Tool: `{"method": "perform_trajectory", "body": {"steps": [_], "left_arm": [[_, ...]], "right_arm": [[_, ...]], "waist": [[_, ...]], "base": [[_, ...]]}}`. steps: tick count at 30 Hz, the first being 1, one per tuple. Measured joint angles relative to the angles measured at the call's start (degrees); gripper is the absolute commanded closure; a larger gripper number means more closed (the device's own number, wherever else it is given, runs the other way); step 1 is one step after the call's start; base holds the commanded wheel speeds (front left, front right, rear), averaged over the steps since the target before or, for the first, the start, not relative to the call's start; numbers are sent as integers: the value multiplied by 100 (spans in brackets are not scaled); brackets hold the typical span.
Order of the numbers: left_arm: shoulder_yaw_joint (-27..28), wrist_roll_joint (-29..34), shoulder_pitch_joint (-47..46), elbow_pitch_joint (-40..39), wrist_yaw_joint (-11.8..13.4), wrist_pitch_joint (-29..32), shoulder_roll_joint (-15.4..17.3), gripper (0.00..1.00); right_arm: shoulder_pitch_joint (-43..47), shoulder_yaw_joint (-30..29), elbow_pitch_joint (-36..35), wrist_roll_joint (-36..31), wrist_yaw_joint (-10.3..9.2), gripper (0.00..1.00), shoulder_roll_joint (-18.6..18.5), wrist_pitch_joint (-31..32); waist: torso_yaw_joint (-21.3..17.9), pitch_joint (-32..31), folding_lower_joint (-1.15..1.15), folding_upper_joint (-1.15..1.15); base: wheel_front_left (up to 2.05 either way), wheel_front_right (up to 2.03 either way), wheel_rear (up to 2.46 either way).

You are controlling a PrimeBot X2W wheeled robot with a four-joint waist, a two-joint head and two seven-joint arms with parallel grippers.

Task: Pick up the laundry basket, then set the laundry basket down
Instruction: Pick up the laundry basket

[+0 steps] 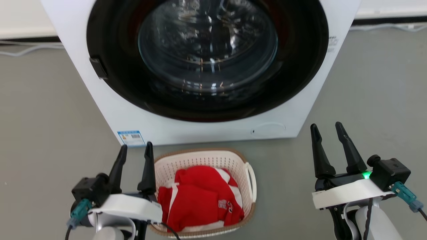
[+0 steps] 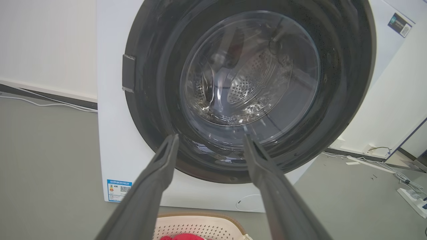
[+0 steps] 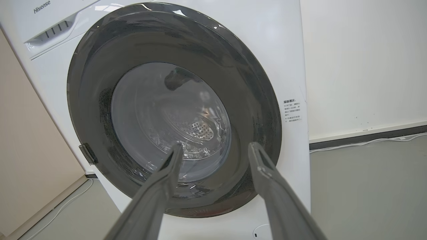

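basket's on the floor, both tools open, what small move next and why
Probably swing the right tool inward toward the laundry basket's white side handle: it hangs open well off to that side, while the open left tool sits by the opposite rim.

Grey matte floor (image 1: pixel 50 116), even light. White front-load washer (image 1: pixel 140 120) w/ dark-rimmed glass door (image 1: pixel 206 56), shut; blue label (image 1: pixel 131 138) at its btm corner. White wall (image 3: pixel 360 66) behind, dark skirting (image 3: pixel 367 138), pale cables (image 1: pixel 23 50) along the base. Beige panel (image 3: pixel 26 150) beside washer. Power strip (image 2: pixel 412 196) on floor.
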Motion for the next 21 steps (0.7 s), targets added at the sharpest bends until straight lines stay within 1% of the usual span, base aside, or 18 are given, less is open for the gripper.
{"method": "perform_trajectory", "body": {"steps": [5, 11, 16, 21], "left_arm": [[90, 1, -258, 153, -1, 0, -1, 0], [230, 1, -581, 415, -19, 0, -10, 0], [464, 14, -923, 776, -96, -1, -12, 0], [732, 33, -1250, 1358, -119, -1, -20, 0]], "right_arm": [[-43, 3, -59, 41, 0, 0, -53, 0], [-360, 26, -151, 141, 0, 0, -125, -1], [-521, 92, -194, 189, 0, 0, -190, -2], [-714, 168, -237, 245, 0, 0, -281, -7]], "waist": [[-18, 353, 0, 0], [-25, 836, 0, 0], [-24, 1260, 0, 0], [-16, 1655, 0, 0]], "base": [[0, 0, 0], [0, 0, 0], [0, 0, 0], [0, 0, 0]]}}
